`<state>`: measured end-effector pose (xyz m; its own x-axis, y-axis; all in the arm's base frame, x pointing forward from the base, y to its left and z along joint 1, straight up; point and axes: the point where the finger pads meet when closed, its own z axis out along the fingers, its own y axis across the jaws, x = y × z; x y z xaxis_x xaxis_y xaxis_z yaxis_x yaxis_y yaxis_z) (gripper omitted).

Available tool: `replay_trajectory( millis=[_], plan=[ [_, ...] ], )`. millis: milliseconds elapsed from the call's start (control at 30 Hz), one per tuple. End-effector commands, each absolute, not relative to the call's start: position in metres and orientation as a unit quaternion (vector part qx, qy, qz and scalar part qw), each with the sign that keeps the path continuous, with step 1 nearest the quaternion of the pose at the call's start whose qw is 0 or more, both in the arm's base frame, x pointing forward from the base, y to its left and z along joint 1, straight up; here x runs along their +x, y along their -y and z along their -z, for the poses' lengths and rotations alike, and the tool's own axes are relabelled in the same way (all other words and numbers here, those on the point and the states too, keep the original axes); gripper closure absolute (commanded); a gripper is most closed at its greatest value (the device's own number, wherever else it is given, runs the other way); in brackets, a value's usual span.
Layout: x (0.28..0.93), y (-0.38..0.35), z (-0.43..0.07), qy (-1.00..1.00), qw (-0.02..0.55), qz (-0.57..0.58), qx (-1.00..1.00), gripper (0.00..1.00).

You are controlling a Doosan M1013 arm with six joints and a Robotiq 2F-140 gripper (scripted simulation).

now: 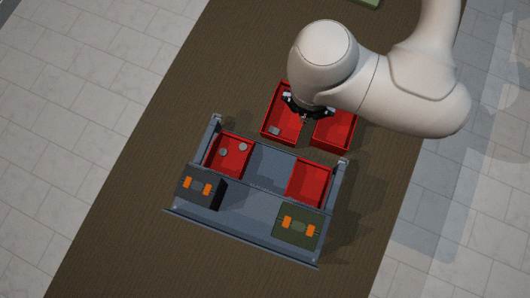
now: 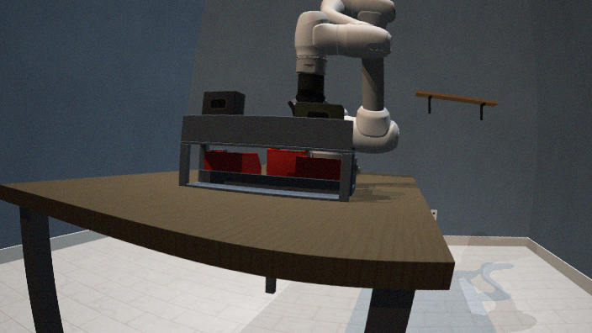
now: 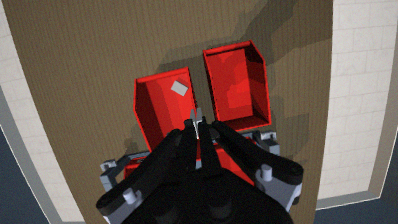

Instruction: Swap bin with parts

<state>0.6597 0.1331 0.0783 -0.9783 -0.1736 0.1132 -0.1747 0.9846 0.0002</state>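
The bin with the parts (image 1: 284, 117) (image 2: 279, 161) (image 3: 162, 102) is red, in front of the shelf (image 1: 272, 162) (image 2: 269, 131), its low open front facing away from it. It looks slightly raised. A grey block (image 1: 274, 130) lies near its shelf-side end; the wrist view shows a light block (image 3: 179, 88) near its open front. My gripper (image 1: 304, 118) (image 3: 197, 114) is shut on this bin's right side wall. The empty bin (image 1: 333, 132) (image 3: 232, 85) stands upright on the table at the right. The shelf's middle spot is a gap. Fingers and arm hide parts of both bins.
On the shelf, a red bin with two round parts (image 1: 227, 162) stands left of the gap and another red bin (image 1: 310, 184) right of it. The low upper board (image 1: 245, 205) carries a black case (image 1: 199, 190) and a green case (image 1: 299, 237). Shelf posts stand at both sides.
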Motion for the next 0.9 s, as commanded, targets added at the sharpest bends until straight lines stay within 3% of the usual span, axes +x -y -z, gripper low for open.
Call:
replay_trajectory(
  millis=[0, 867],
  plan=[
    [0.66, -0.133, -0.078, 0.995, 0.056, -0.005, 0.088, 0.9],
    [0.676, -0.136, -0.078, 0.995, 0.056, -0.005, 0.088, 0.9]
  ],
)
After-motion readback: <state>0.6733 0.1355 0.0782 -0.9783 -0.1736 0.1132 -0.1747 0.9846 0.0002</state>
